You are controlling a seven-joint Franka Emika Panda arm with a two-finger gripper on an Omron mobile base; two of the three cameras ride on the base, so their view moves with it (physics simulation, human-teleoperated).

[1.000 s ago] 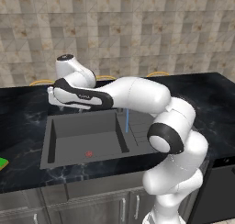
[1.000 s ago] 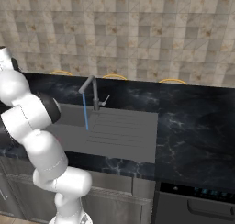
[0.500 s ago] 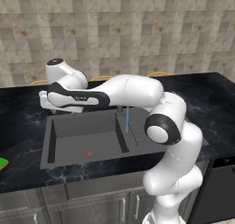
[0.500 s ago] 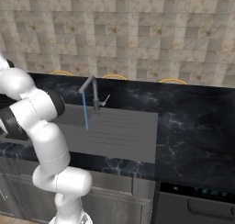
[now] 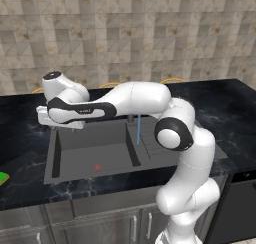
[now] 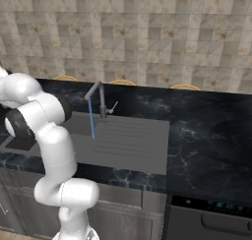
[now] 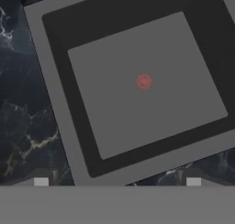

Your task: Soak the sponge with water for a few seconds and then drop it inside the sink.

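The sponge (image 5: 2, 178) shows as a bright green patch on the black counter at the far left edge of the left base view, well left of the sink (image 5: 90, 149). My gripper (image 5: 62, 126) hovers above the basin's far left corner. In the hand view the gripper (image 7: 117, 182) is open, its fingertips (image 7: 41, 182) wide apart with nothing between them, looking down at the sink floor (image 7: 114, 103) and its red spot (image 7: 144, 81). The water (image 5: 138, 130) falls as a thin blue stream from the tap (image 6: 101, 99) at the basin's right side; the same water (image 6: 91, 120) appears in the right base view.
The ribbed drainboard (image 6: 129, 140) lies right of the basin. Black marbled countertop (image 5: 220, 108) surrounds the sink, backed by a tiled wall. My white arm (image 5: 135, 98) stretches across the sink's back edge. A dishwasher front (image 6: 211, 219) is at the lower right.
The arm has swung further left and slightly down along the sink's back edge, carrying the hand toward the basin's left corner. The water keeps running.
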